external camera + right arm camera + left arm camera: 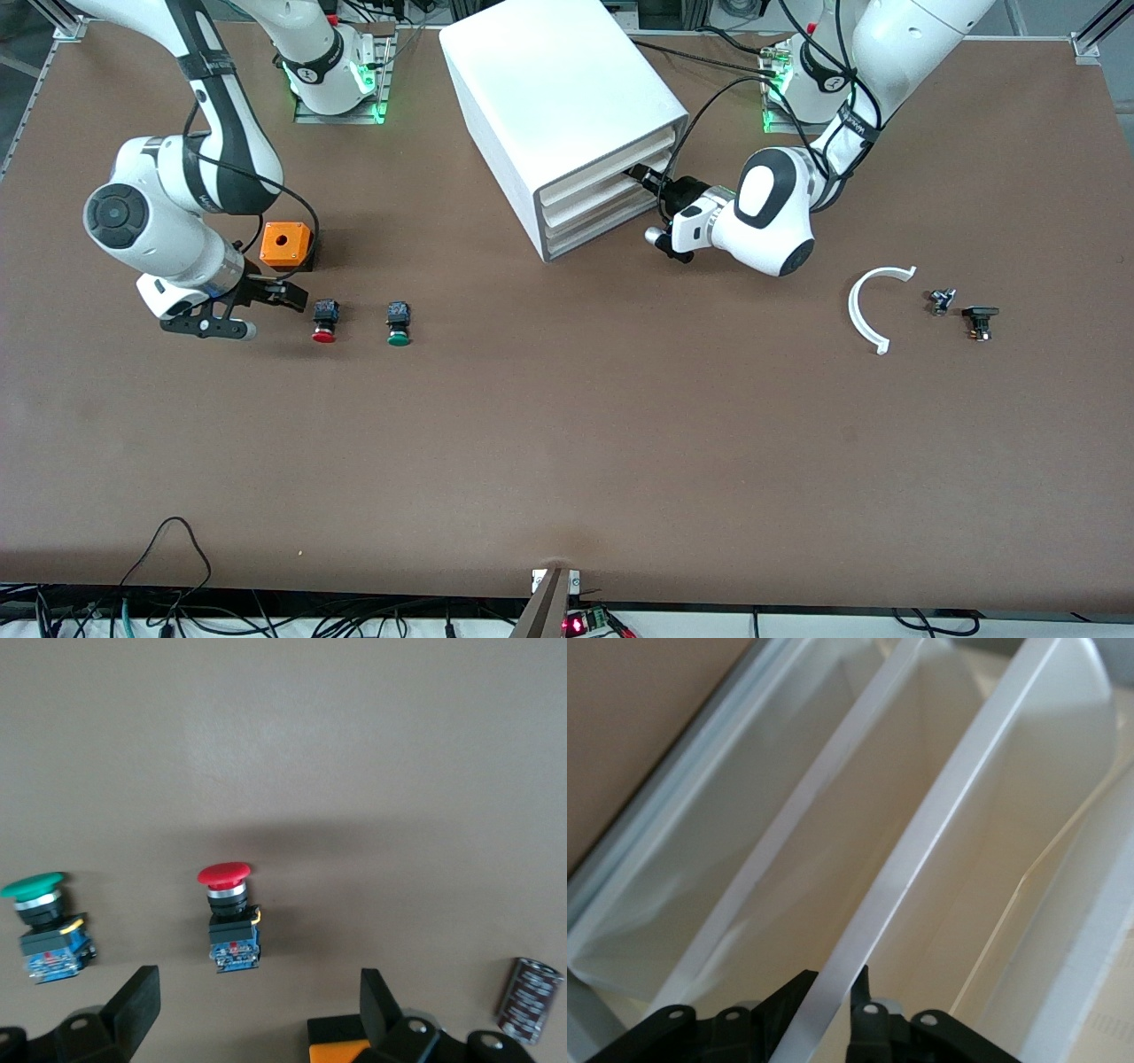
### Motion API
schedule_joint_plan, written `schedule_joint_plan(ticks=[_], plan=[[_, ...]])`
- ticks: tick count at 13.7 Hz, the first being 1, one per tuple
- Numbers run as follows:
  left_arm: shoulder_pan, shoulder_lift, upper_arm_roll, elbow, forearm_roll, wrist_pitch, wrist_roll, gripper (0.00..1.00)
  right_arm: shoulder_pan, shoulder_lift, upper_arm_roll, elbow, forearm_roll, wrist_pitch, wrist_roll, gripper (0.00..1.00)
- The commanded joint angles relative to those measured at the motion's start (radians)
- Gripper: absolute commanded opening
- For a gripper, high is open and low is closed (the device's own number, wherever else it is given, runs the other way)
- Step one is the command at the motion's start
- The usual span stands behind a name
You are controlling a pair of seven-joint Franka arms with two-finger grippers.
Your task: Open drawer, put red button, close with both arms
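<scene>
Two white robot arms reach over a brown table (pixel 567 461) in the front view. One white cabinet (pixel 549 97) stands between their bases, turned at an angle, with three cream-fronted drawers stacked in its face. The left claw (pixel 640 175) sits at the end of the drawer (pixel 595 182) front, second slat from the top, its tips at the slat. The right claw (pixel 257 312) hangs well above the table with its fingers spread, gripping nothing. Two push buttons lie side by side: the red button (pixel 324 321) just beside the right claw, and one green button (pixel 398 322) next to it, toward the left arm's end. One orange box with a hole (pixel 285 245) sits farther from the camera than the red button, close to the right claw. Toward the left arm's end lie one white curved strip (pixel 870 306) and two small dark parts (pixel 942 301) (pixel 980 321).

One cream slat (pixel 921 842) fills the left wrist view, passing between the left claw's black fingertips (pixel 784 1001), which close on it from both sides.

Two buttons show in the right wrist view: the red one (pixel 232 914) lies on the table between the wide-apart fingers (pixel 133 1003) of the right claw, untouched, and the green one (pixel 44 923) lies beside it. One dark cylinder (pixel 529 999) and an orange corner (pixel 341 1051) sit at the picture's edge.
</scene>
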Motion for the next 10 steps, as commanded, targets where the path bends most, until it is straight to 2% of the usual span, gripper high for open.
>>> schedule_joint_plan(ticks=[1,2,4,6,7,8,10], plan=[[0.044,-0.042,0.058,-0.016,0.003,0.084,0.026,0.0,0.003,0.0,0.006,-0.06,0.014,0.078,0.013,1.0],[0.056,-0.047,0.099,0.022,0.004,0.11,0.028,0.0,0.005,0.02,0.027,-0.057,0.013,0.097,0.065,1.0],[0.068,-0.053,0.135,0.053,0.006,0.13,0.066,0.0,0.005,0.037,0.056,-0.056,0.013,0.13,0.116,1.0],[0.073,-0.052,0.162,0.071,0.048,0.157,0.132,0.0,0.005,0.058,0.056,-0.056,0.013,0.147,0.116,1.0],[0.078,-0.053,0.164,0.082,0.055,0.158,0.129,0.11,0.005,0.069,0.056,-0.056,0.011,0.154,0.116,1.0],[0.081,-0.053,0.164,0.081,0.055,0.16,0.133,0.99,0.005,0.072,0.056,-0.059,0.013,0.17,0.11,1.0],[0.081,-0.065,0.164,0.079,0.055,0.163,0.132,1.0,0.005,0.081,0.056,-0.06,0.011,0.174,0.104,1.0]])
